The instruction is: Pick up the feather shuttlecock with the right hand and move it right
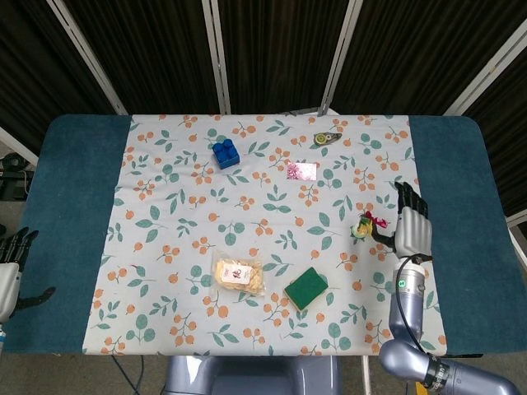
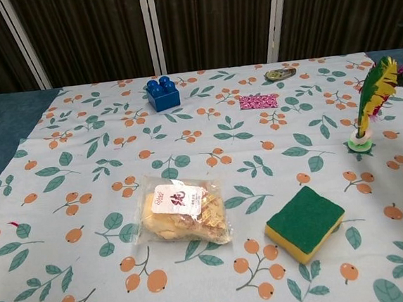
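Head view shows the left hand (image 1: 10,265) off the table's left edge, fingers apart and empty. On the tablecloth (image 1: 165,197), a blue block (image 1: 225,153) sits toward the far edge, a snack packet (image 1: 238,276) and green sponge (image 1: 306,287) nearer the front edge. The feather shuttlecock (image 1: 363,225) stands upright near the right edge, just beside the right hand (image 1: 412,228), whose fingers are spread, holding nothing.
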`<state>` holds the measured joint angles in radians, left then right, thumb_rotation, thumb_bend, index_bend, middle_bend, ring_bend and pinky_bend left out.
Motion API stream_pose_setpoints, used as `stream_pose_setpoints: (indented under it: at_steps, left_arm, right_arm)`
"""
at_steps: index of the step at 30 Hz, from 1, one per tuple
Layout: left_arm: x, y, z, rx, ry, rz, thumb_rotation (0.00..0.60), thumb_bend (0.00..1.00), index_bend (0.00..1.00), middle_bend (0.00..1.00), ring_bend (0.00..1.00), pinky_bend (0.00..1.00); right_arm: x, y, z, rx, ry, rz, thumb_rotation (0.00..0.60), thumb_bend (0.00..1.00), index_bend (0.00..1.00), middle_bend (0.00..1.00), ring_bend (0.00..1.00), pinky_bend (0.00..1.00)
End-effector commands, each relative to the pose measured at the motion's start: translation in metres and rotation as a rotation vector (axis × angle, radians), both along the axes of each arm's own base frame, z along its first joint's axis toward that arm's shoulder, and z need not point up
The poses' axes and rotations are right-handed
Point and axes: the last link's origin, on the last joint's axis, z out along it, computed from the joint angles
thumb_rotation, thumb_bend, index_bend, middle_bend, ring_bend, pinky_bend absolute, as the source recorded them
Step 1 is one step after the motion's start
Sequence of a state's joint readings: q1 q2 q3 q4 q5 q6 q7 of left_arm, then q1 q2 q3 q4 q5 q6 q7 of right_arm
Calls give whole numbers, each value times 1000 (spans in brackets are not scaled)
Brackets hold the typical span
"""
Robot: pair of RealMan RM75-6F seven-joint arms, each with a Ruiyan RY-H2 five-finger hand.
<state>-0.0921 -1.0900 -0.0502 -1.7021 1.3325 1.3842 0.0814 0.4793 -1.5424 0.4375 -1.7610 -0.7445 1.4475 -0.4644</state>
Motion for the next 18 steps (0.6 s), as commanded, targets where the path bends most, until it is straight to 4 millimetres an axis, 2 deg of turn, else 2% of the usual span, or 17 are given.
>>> stream_pose_setpoints:
  at_steps: [1, 7, 11, 16, 18]
  left_arm:
    - [0, 0, 0, 1, 0, -1, 600, 194, 0, 0, 0, 0]
    - [2, -2, 2, 4, -4, -13, 600, 194, 0, 0, 0, 0]
    - [3, -4, 3, 4, 4, -30, 600, 195, 0, 0, 0, 0]
    - [5, -5, 3, 2, 23, -50, 600, 193, 0, 0, 0, 0]
    - [5, -5, 3, 1, 33, -58, 600, 191, 0, 0, 0, 0]
  right_arm:
    - [-1, 3, 14, -17, 46, 30, 600, 223, 71, 0, 0, 0]
    - [-18, 25, 51, -33, 159, 85, 600, 202, 71, 0, 0, 0]
    - [-48, 61, 78, -16, 348, 173, 600, 152, 69, 0, 0, 0]
    - [-79, 104, 89, 23, 522, 262, 600, 67, 62, 0, 0, 0]
    - [-87, 116, 91, 41, 560, 292, 600, 52, 59, 0, 0, 0]
